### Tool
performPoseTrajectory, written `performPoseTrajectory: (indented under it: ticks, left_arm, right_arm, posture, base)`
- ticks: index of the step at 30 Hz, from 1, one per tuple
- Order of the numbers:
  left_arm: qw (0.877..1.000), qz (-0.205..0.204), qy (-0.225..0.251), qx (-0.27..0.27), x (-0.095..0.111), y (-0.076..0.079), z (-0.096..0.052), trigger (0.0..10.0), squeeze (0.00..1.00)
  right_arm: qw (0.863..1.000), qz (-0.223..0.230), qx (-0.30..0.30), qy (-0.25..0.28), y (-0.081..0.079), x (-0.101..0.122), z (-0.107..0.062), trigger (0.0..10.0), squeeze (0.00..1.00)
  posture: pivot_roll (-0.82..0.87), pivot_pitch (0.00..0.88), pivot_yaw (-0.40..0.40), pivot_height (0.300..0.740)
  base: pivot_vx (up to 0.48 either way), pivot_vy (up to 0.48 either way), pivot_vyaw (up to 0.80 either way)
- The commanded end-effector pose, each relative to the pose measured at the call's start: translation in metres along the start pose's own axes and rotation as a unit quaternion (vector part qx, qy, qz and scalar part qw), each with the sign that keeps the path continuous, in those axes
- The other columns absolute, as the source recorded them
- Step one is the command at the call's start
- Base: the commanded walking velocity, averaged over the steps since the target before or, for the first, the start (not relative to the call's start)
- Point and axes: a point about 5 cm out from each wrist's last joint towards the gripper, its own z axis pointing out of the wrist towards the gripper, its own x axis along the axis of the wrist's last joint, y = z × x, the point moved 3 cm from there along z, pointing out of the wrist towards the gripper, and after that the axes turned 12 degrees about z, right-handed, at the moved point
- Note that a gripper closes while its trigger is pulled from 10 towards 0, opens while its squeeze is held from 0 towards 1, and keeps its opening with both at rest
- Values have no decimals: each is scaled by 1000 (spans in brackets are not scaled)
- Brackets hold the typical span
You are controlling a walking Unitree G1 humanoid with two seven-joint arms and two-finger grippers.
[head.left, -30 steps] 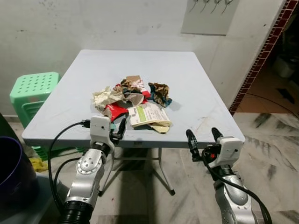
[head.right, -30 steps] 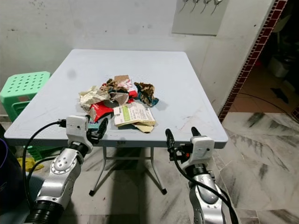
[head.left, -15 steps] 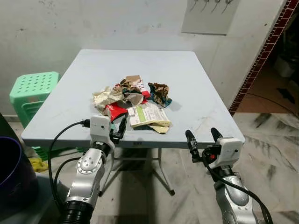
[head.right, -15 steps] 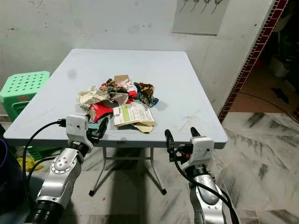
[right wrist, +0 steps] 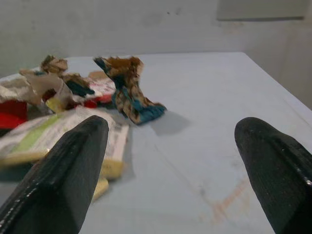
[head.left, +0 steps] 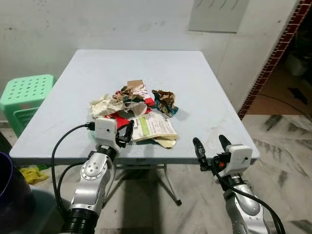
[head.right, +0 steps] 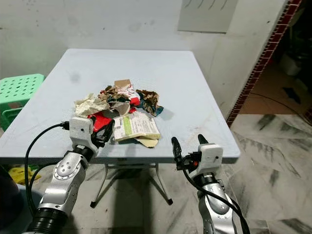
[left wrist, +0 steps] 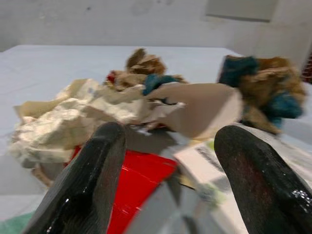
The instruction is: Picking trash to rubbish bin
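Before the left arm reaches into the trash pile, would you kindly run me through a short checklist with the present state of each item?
1. Left pincer open and empty: ok, the left wrist view shows its fingers spread.
2. Left pincer lined up with the red wrapper at the near side of the trash pile: ok.
3. Right pincer open and off the pile: ok, it hovers at the table's near edge.
4. Trash all on the table top: ok.
5. Rubbish bin located: cannot tell; a dark container sits at the robot's left, cropped.
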Motion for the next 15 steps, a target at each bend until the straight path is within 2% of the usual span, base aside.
performPoseTrajectory:
  ticks: [1,3,15]
  left_arm:
    - [1000,0,10,-5,7,2,3,10000,0]
    - [1000,1,11,-5,8,3,3,10000,0]
    - [999,14,23,-21,13,9,5,10000,0]
  right_arm:
    - [1000,-5,-4,1,3,3,-2,10000,0]
    - [1000,-5,-4,1,3,2,-2,10000,0]
    - [1000,-2,5,-12,4,2,1,10000,0]
  posture:
    - [-64,0,-10,740]
    - [-64,0,-10,740]
    - [-63,0,-8,740]
  base:
    - [322,0,0]
    - [315,0,0]
    - [0,0,0]
